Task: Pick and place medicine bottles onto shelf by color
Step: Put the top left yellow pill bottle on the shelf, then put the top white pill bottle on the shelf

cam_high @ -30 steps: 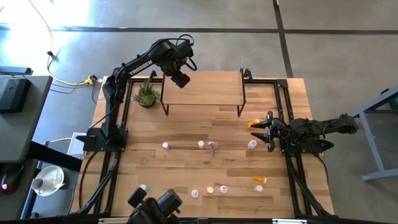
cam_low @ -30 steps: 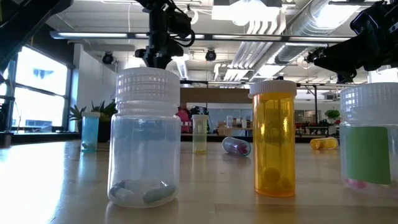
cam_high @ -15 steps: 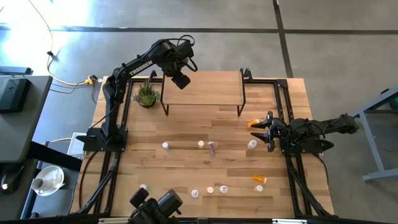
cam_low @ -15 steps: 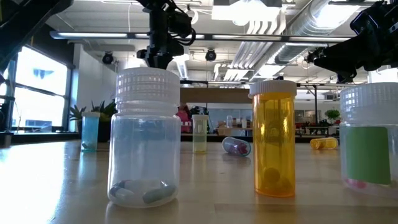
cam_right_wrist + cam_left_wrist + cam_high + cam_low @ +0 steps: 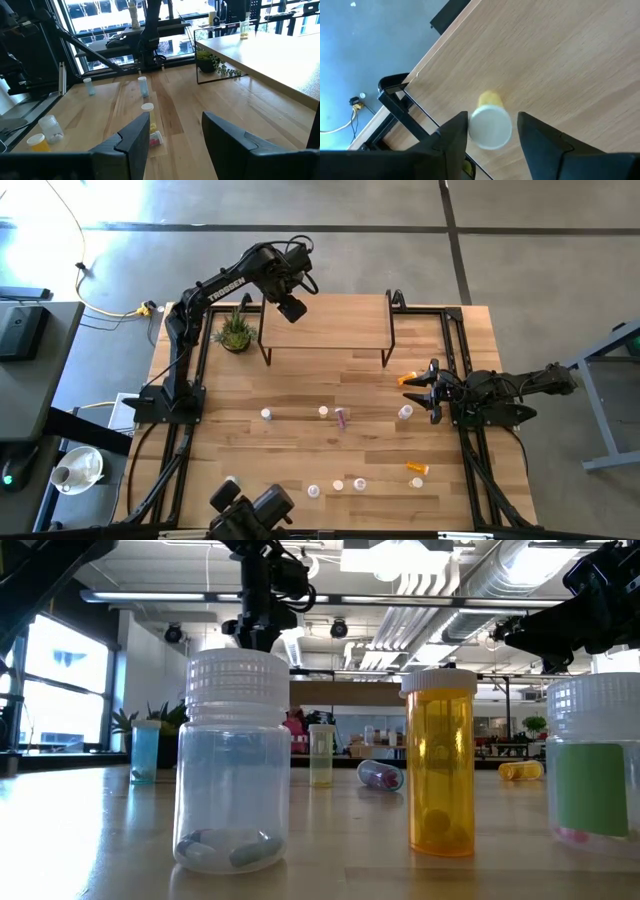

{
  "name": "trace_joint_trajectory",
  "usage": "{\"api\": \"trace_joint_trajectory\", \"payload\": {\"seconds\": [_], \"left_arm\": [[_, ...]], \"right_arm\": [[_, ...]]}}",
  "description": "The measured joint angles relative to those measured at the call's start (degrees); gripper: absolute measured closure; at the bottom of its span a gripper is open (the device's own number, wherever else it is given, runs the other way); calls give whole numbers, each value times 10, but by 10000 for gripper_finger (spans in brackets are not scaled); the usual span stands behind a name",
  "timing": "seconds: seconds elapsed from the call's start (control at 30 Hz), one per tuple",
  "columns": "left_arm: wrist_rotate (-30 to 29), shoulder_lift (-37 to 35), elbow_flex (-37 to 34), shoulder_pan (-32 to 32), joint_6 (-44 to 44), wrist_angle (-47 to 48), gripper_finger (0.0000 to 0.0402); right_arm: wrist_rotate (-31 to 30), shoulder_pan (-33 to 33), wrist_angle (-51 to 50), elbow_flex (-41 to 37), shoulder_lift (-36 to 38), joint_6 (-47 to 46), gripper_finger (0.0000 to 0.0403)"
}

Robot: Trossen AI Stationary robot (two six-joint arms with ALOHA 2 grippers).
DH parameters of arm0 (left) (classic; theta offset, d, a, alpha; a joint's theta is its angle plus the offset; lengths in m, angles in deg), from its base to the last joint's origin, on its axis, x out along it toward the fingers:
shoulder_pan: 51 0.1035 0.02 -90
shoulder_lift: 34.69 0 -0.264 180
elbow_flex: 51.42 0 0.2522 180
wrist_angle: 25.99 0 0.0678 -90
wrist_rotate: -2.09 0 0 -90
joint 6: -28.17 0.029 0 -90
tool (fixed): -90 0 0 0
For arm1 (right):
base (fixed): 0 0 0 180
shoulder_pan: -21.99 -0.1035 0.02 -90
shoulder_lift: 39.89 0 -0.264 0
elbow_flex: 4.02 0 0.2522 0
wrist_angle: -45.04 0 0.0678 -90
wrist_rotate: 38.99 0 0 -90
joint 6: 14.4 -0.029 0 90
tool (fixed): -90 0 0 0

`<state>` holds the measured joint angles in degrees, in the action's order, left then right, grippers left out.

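My left gripper (image 5: pixel 290 308) hangs over the far left corner of the shelf (image 5: pixel 325 323), pointing down, and it is open. A yellow medicine bottle (image 5: pixel 490 127) with a white cap stands upright on the shelf board between the gripper's fingers. A gap shows beside the cap on one side. My right gripper (image 5: pixel 432 390) waits open and level at the table's right side. The other medicine bottles are on the table. An orange one (image 5: pixel 408 379) and a white one (image 5: pixel 405 412) are by my right gripper, and a pinkish one (image 5: pixel 342 418) lies mid-table.
A small potted plant (image 5: pixel 235 332) stands left of the shelf. Several bottles stand near the table's front edge (image 5: pixel 337 485), and an orange one (image 5: pixel 417 468) lies at the front right. In the low view a clear bottle (image 5: pixel 232 760) and an orange one (image 5: pixel 438 762) stand close to the camera.
My left gripper has opened a little over the shelf's far left corner, seen in the low view. The arm itself has stayed in place.
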<state>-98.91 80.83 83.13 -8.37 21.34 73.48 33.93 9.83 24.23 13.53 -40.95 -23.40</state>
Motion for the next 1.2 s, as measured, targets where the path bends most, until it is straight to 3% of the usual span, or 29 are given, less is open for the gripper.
{"api": "trace_joint_trajectory", "payload": {"seconds": [0.27,0.73,0.9,1.2], "left_arm": [[0,0,20,0,16,1,238],[15,-6,121,0,29,41,239],[52,-37,128,-4,55,42,239],[41,-114,103,-35,56,42,246]], "right_arm": [[0,0,0,0,0,0,231],[0,0,0,0,0,0,231],[0,0,0,0,0,0,231],[0,0,0,0,0,0,231]]}}
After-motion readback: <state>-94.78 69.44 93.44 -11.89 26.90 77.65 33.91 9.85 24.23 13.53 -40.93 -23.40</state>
